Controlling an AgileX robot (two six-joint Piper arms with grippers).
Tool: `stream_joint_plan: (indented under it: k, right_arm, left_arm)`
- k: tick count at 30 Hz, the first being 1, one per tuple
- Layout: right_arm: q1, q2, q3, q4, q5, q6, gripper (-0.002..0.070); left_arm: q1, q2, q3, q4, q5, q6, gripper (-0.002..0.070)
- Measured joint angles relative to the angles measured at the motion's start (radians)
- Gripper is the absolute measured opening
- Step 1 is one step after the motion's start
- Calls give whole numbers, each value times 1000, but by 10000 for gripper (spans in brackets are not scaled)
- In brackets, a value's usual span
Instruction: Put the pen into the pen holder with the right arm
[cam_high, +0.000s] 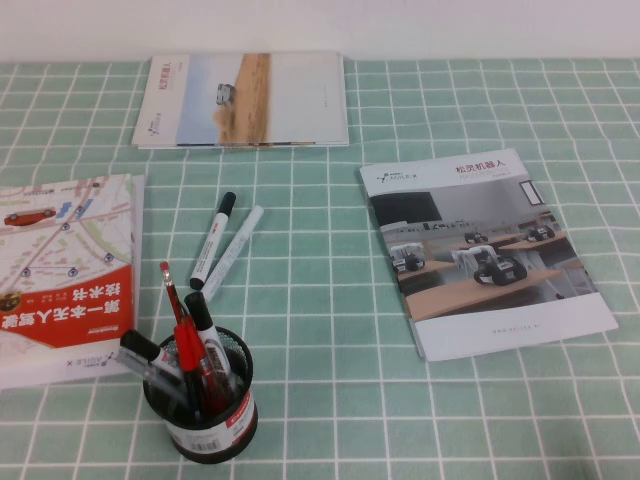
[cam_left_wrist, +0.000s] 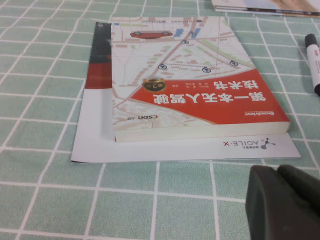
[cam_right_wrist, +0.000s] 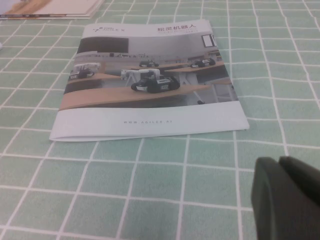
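Note:
The all-white pen (cam_high: 233, 252) lies on the green checked cloth left of centre, right beside a white marker with a black cap (cam_high: 213, 240). The black mesh pen holder (cam_high: 203, 412) stands at the front left and holds red pens and black-capped markers. Neither arm shows in the high view. My right gripper (cam_right_wrist: 279, 161) is shut and empty, low over bare cloth in front of a robot brochure (cam_right_wrist: 150, 80). My left gripper (cam_left_wrist: 276, 170) is shut and empty, in front of a red and white book (cam_left_wrist: 195, 90). The pen and holder are out of both wrist views.
A red and white map book (cam_high: 62, 270) on a white booklet lies at the left edge. The robot brochure (cam_high: 485, 250) lies at the right. A magazine (cam_high: 245, 100) lies at the back. The black-capped marker's end shows in the left wrist view (cam_left_wrist: 312, 62).

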Motion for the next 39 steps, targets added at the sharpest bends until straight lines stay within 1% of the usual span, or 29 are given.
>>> stream_joint_plan:
  k: [15,19,22,30,33,39]
  right_arm:
    - [0,0,0,4,0,0,-20]
    - [0,0,0,41,-16,0,-20]
    - [0,0,0,123,-62,0,-20]
    - [0,0,0,501,-259,0,-20]
    - [0,0,0,552,-292,0,-20]
    - [0,0,0,570,-287,0,-20]
  left_arm:
    - [0,0,0,0,0,0,-4]
    - [0,0,0,0,0,0,-4]
    - [0,0,0,0,0,0,-4]
    - [0,0,0,0,0,0,-4]
    - [0,0,0,0,0,0,-4]
    - [0,0,0,0,0,0,-4]
